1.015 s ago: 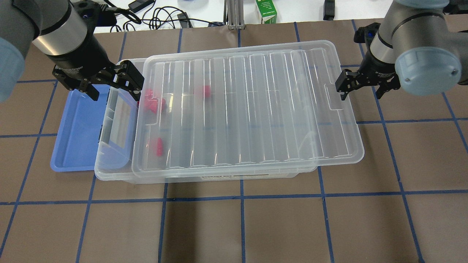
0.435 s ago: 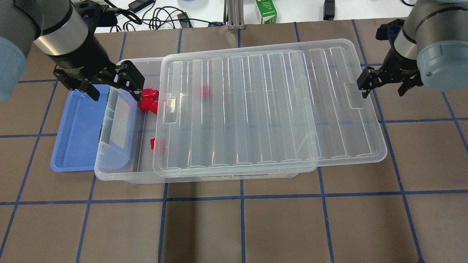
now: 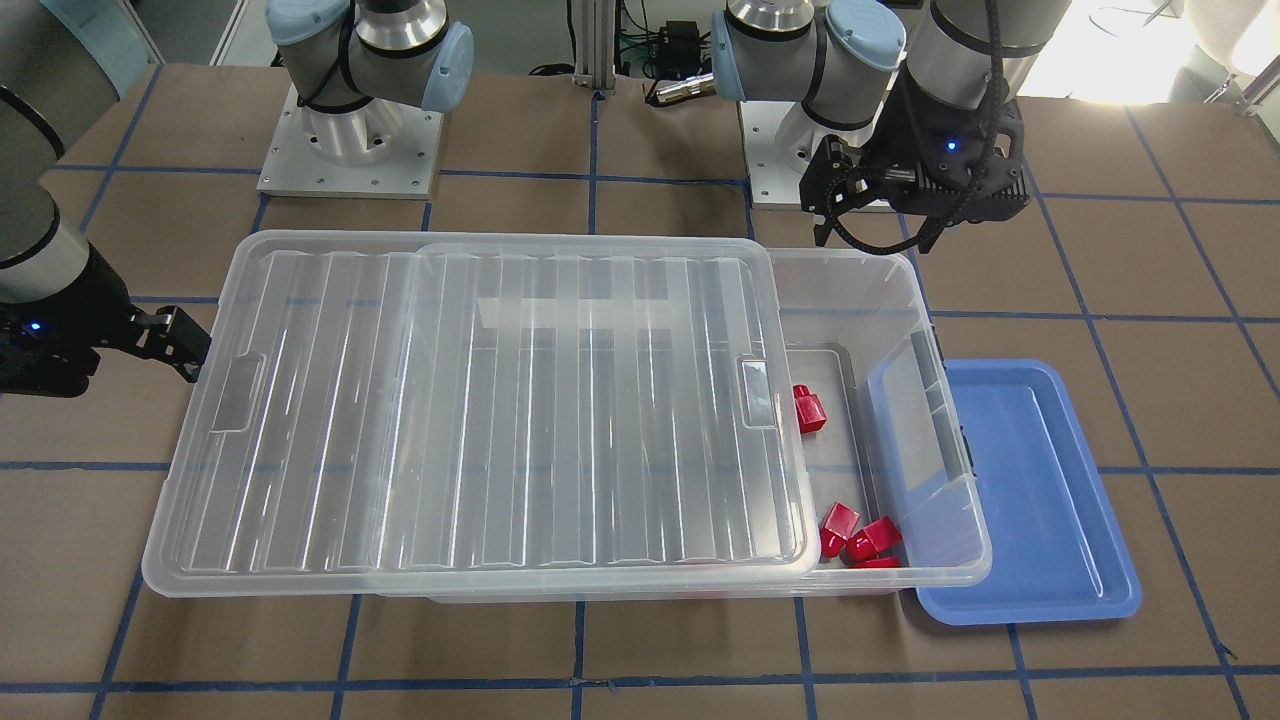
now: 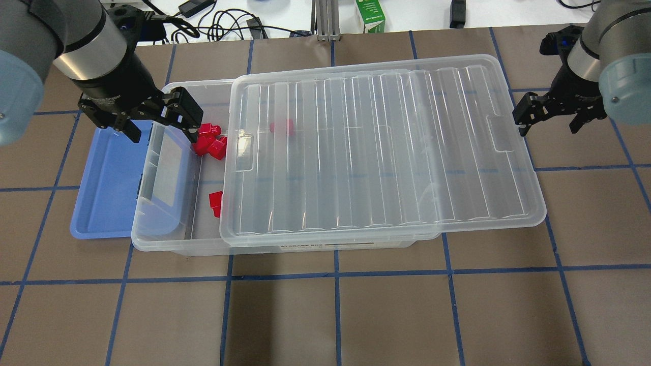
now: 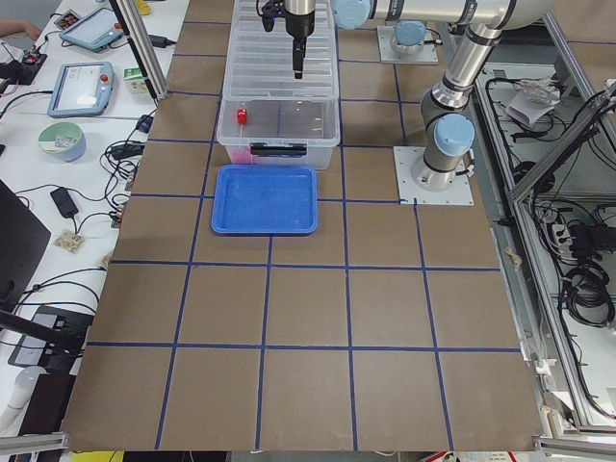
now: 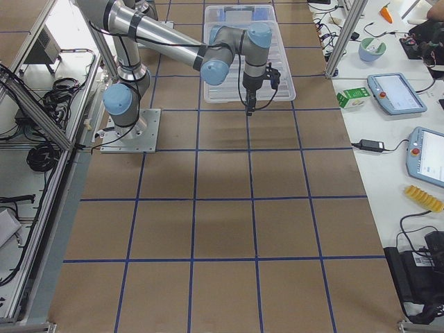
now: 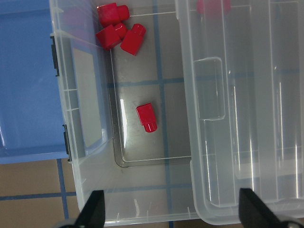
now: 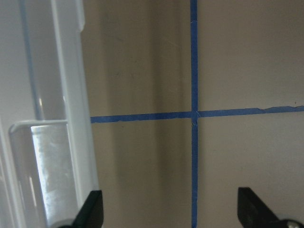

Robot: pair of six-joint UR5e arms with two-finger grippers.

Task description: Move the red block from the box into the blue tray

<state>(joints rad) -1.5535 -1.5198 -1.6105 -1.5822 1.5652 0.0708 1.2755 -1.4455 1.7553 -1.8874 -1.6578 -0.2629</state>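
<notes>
Large clear plastic storage box sits on the table. Its ribbed clear lid lies offset toward the robot's right, overhanging that end and leaving the left end uncovered. In the uncovered part, three small glossy red plastic blocks are clustered in the far corner, with one lone red block on the floor nearer the front wall. A fifth block shows through the lid. Shallow blue plastic tray sits just beside the box's left end, with nothing in it. Left gripper hovers over the box's left end, jaws wide apart, holding nothing. Right gripper sits beside the lid's right rim near the recessed handle, jaws apart and empty. Can't tell if it contacts the lid.
</notes>
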